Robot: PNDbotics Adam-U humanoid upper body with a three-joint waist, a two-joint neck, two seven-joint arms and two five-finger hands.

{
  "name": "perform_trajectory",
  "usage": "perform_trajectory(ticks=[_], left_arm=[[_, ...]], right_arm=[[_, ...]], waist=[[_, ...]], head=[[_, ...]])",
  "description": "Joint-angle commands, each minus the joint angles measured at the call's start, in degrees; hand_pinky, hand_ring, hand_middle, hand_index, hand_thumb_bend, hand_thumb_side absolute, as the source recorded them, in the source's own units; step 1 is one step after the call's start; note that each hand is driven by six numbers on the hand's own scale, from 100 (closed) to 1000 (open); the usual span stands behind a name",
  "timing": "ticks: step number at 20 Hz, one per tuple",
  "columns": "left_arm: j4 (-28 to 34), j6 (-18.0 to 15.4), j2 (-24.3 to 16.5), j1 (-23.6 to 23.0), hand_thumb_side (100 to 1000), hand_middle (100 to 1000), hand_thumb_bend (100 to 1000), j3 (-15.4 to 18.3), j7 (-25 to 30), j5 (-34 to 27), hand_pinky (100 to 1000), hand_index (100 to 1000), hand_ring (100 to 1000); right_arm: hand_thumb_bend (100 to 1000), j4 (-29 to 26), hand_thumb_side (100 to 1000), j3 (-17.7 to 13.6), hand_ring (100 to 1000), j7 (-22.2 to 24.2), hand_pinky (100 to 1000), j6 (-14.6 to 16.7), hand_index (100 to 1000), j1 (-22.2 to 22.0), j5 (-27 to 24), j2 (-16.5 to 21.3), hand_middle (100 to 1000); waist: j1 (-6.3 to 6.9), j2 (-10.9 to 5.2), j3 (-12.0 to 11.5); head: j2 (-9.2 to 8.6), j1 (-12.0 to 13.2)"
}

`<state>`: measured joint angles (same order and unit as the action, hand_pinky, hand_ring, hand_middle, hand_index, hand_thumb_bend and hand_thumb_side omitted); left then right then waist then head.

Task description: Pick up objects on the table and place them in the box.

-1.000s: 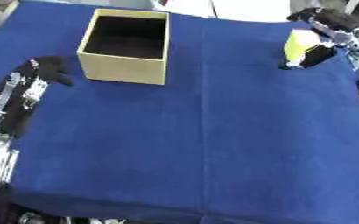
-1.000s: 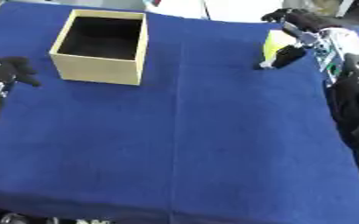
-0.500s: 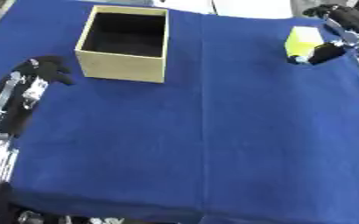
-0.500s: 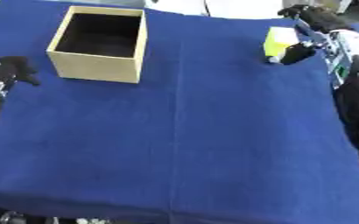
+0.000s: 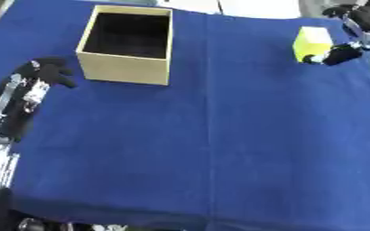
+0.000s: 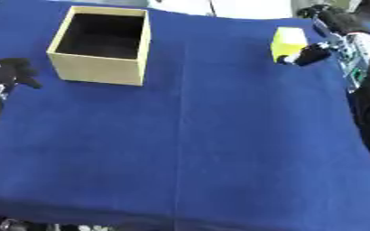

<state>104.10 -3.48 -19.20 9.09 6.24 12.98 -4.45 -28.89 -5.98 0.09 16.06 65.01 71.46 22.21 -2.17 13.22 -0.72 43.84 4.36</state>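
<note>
One yellow block (image 6: 288,41) sits on the blue tablecloth (image 5: 219,135) near the far right corner, with the robot's right hand (image 6: 318,49) just beside it on its right, a dark fingertip touching its lower edge; whether those fingers grip it cannot be told. One open cardboard box (image 5: 128,44) stands at the far left, well apart from the block. The left hand (image 5: 50,72) hovers just left of the box, fingers open and holding nothing.
</note>
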Motion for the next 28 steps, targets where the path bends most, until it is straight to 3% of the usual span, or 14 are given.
perform_trajectory(ticks=[1, 10, 13, 19, 28], left_arm=[[1.18, -0.15, -1.07, 0.76, 690, 624, 296, 0.35, 0.09, 0.18, 1000, 782, 602], [1.42, -0.28, -0.73, 1.2, 694, 624, 293, 0.26, 0.26, 0.49, 1000, 782, 602], [1.51, -0.35, -0.64, 1.28, 697, 624, 292, 0.27, 0.28, 0.62, 1000, 782, 601], [1.61, -0.39, -0.43, 1.49, 700, 624, 291, 0.27, 0.35, 0.97, 1000, 782, 601], [1.62, -0.4, -0.25, 1.78, 703, 624, 290, 0.24, 0.48, 1.16, 1000, 783, 600]], right_arm=[[608, -0.67, 384, -0.19, 892, -2.01, 773, -0.83, 910, 1.01, 0.31, 1.85, 807], [580, -0.44, 378, -0.11, 876, -6.01, 759, -2.44, 889, 0.54, 2.19, 1.15, 787], [515, -0.44, 338, -0.15, 868, -7.61, 749, -3.57, 877, 0.37, 2.99, 1.07, 775], [488, -0.04, 309, -0.14, 859, -9.92, 742, -5.72, 868, 0.19, 4.38, 0.95, 766], [399, -0.08, 100, -0.18, 795, -13.27, 702, -7.25, 768, -0.1, 5.15, 0.8, 647]], waist=[[0.25, -0.62, -0.08], [0.6, 0.55, -0.59], [0.71, 0.97, -0.81], [0.8, 1.75, -1.14], [0.82, 2.24, -1.45]], head=[[0.28, -0.23], [0.28, -0.85], [0.28, -1.0], [0.28, -1.17], [0.28, -1.21]])
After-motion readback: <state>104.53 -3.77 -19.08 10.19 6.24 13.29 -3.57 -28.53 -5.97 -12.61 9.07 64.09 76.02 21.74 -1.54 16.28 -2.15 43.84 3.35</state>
